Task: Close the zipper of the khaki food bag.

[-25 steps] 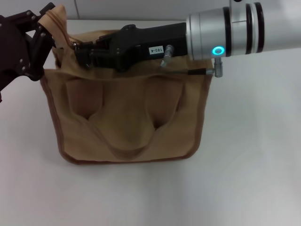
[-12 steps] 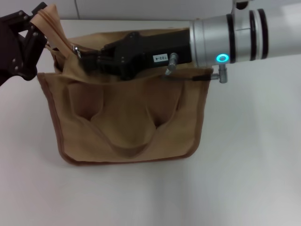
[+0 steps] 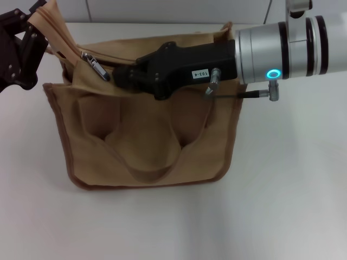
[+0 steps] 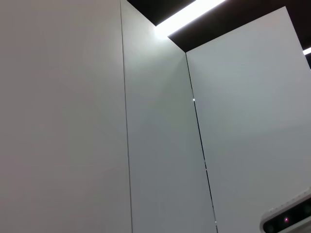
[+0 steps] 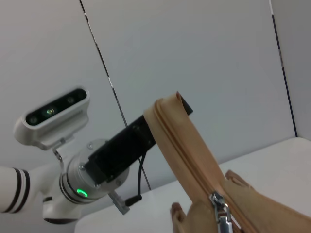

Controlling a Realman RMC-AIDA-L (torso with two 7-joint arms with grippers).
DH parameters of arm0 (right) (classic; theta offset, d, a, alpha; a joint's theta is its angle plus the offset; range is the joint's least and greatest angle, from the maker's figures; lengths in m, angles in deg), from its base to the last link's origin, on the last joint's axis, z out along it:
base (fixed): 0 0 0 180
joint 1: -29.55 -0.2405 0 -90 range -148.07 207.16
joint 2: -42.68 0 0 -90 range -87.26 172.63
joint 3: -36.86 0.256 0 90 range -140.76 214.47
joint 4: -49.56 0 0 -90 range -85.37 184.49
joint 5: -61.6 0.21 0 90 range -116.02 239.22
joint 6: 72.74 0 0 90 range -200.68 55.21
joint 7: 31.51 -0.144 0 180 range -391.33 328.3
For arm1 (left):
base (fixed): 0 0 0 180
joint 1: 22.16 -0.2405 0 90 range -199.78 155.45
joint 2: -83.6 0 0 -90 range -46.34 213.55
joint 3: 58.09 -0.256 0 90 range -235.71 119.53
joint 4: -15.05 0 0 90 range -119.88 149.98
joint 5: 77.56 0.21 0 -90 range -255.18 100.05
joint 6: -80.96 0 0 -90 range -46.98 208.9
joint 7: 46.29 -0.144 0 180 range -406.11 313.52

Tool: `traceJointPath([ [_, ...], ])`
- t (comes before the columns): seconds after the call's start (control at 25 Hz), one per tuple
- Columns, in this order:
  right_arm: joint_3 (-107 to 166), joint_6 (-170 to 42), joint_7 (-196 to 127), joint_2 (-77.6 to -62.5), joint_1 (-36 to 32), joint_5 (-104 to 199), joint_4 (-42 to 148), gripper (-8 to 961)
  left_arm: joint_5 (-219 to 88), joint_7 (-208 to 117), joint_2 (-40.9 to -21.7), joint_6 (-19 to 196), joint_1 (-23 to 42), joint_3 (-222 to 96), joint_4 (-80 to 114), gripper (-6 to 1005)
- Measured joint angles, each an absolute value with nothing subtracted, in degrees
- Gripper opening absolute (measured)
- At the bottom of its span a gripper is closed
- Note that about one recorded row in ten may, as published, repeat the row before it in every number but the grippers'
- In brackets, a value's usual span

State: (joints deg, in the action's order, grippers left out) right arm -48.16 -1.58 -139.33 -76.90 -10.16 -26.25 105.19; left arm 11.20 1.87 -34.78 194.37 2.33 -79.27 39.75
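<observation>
Head view showed the zipper (image 3: 81, 51) running along the top of the khaki food bag (image 3: 146, 135), its silver slider and pull tab (image 3: 97, 69) lying at the bag's left end, just off the tip of the right pincer (image 3: 120, 76) and not touching it. The tab hung loose, tilted down toward the front panel. Whether the right pincer's fingers were apart or together could not be told, since the black body hid them; nothing appeared to be held in it. Its black housing lay across the bag's top edge, with the silver forearm (image 3: 287, 49) reaching in from the right.

Beyond the slider, on the far side from the right pincer, the left pincer (image 3: 32, 24) was clamped on the raised end of the zipper tape, holding that corner up and outward. The right wrist view confirmed this: the tape (image 5: 180, 141) rose to the black fingers (image 5: 141, 131) of the left pincer, the slider (image 5: 219, 206) sitting lower on it.

The bag stood upright on the white counter (image 3: 282, 189), handle loop drooping over its front pockets.
</observation>
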Motion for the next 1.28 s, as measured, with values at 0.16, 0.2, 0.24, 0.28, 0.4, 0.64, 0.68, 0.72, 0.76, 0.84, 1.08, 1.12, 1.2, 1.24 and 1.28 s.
traceJointPath([
  [0.16,-48.00,-1.36,-139.53,-76.89,-10.71,-25.23,105.23,-2,11.20,1.87,-34.78,194.37,2.35,-79.43,39.75,57],
  [0.2,-48.00,-1.36,-139.53,-76.89,-10.71,-25.23,105.23,2,11.20,1.87,-34.78,194.37,2.36,-79.48,39.74,57],
  [0.24,-48.04,-1.44,-139.58,-76.89,-10.92,-25.14,105.24,7,11.20,1.89,-34.79,194.38,2.37,-79.52,39.75,58],
  [0.28,-48.11,-1.58,-139.61,-76.90,-11.09,-25.11,105.23,11,11.20,1.93,-34.81,194.39,2.40,-79.55,39.75,58],
  [0.4,-48.43,-2.12,-139.68,-76.96,-12.04,-25.06,104.88,84,11.20,1.99,-34.84,194.44,2.52,-79.60,39.74,59],
  [0.64,-50.55,-4.43,-140.80,-77.00,-13.69,-25.28,104.29,305,11.19,2.65,-34.95,194.78,2.90,-79.63,39.66,60],
  [0.68,-50.84,-4.65,-141.00,-76.99,-13.94,-25.37,104.11,328,11.16,2.71,-34.95,194.85,2.95,-79.65,39.65,60],
  [0.72,-51.01,-4.77,-141.14,-76.97,-14.14,-25.41,103.95,328,11.15,2.72,-34.96,194.89,2.98,-79.67,39.65,61],
  [0.76,-51.12,-4.84,-141.18,-76.96,-14.29,-25.43,103.81,327,11.08,2.74,-34.96,194.96,3.08,-79.71,39.65,61],
  [0.84,-51.54,-5.27,-141.63,-76.95,-14.58,-25.45,103.76,327,11.07,2.77,-34.96,195.00,3.12,-79.73,39.65,61],
  [1.08,-52.89,-6.54,-143.87,-76.93,-15.53,-25.58,103.74,325,10.97,3.13,-34.96,195.13,3.37,-79.71,39.65,63],
  [1.12,-52.93,-6.54,-143.88,-76.93,-15.52,-25.62,103.80,325,10.96,3.20,-34.96,195.14,3.39,-79.71,39.65,63],
  [1.2,-52.95,-6.44,-143.87,-76.93,-15.28,-25.67,104.10,305,10.84,3.23,-34.96,195.17,3.40,-79.71,39.66,63],
  [1.24,-52.91,-6.31,-143.85,-76.93,-15.04,-25.68,104.28,296,10.81,3.24,-34.96,195.18,3.39,-79.71,39.66,64],
  [1.28,-52.79,-6.13,-143.76,-76.93,-14.77,-25.69,104.53,286,10.76,3.24,-34.96,195.18,3.38,-79.71,39.66,64],
])
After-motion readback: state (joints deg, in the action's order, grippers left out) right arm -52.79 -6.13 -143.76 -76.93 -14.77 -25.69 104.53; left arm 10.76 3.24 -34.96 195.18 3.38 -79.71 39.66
